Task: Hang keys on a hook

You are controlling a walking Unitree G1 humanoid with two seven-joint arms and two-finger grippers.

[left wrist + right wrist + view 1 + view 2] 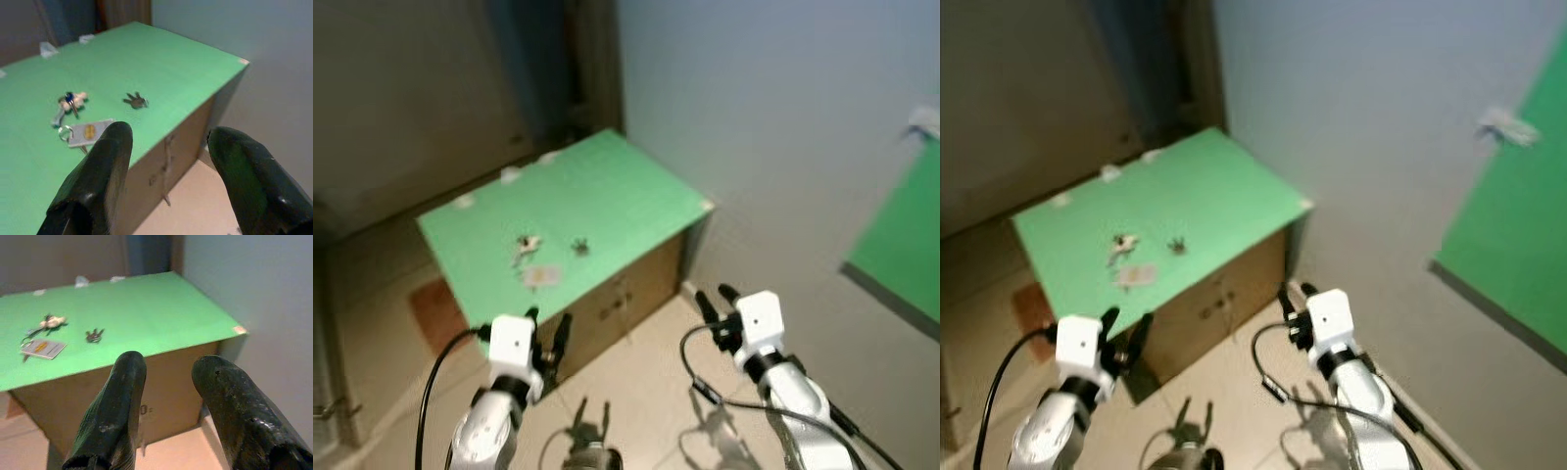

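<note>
On the green top (607,196) of a cardboard box (626,299), set against a pale wall (783,117), three small items are seen lying apart from one another: a bunch of keys (68,104) with a blue and cream fob, a flat grey tag (88,132) on a ring just beside it, and a small dark metal bunch (136,101) a little further along. The left gripper (548,333) is held in front of the box's near edge, its fingers spread apart and empty. The right gripper (715,299) is held near the box's corner, likewise parted and holding nothing. A green panel (1518,215) is seen on the wall to the right, with a small pale fitting (1506,127) at its upper edge, too blurred to be identified.
</note>
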